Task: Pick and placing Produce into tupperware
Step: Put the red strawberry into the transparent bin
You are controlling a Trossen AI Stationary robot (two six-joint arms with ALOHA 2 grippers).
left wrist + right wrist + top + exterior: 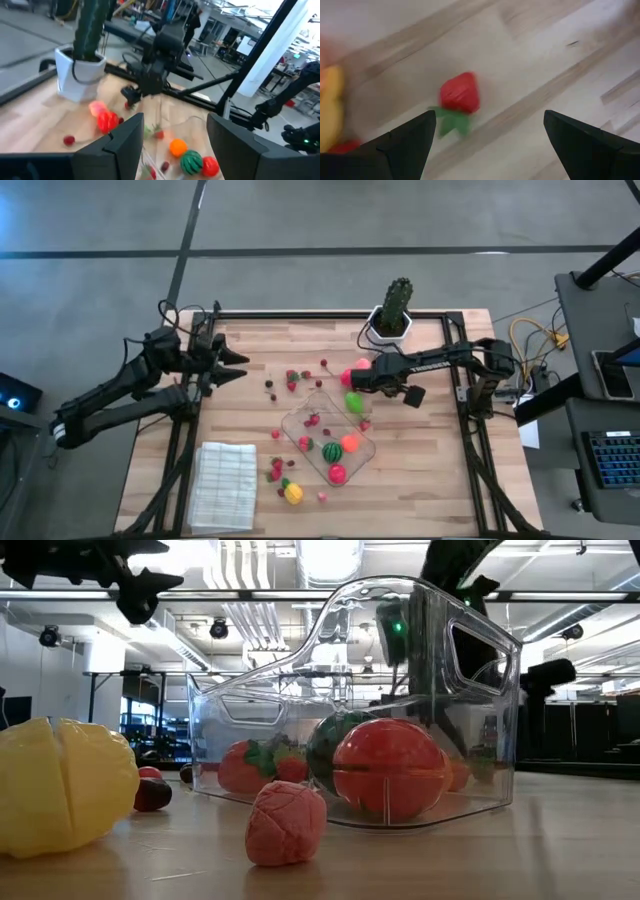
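The right gripper (352, 378) hangs over the table (250, 420) just beyond the tupperware's (300, 420) far corner, fingers spread wide and empty. Its wrist view shows a toy strawberry (459, 93) lying on the wood between and ahead of the fingers, not yet held. The berry lies on its side, long axis running flat along the table, green leaf end toward the camera and red tip pointing away. The risk, as I judge it: closing on the tapered red end could squirt the berry out (it is small and slick-looking), or a finger could nudge it toward the pink and orange pieces beside it. The left gripper (235, 365) waits open near the table's far left corner, well apart from the produce
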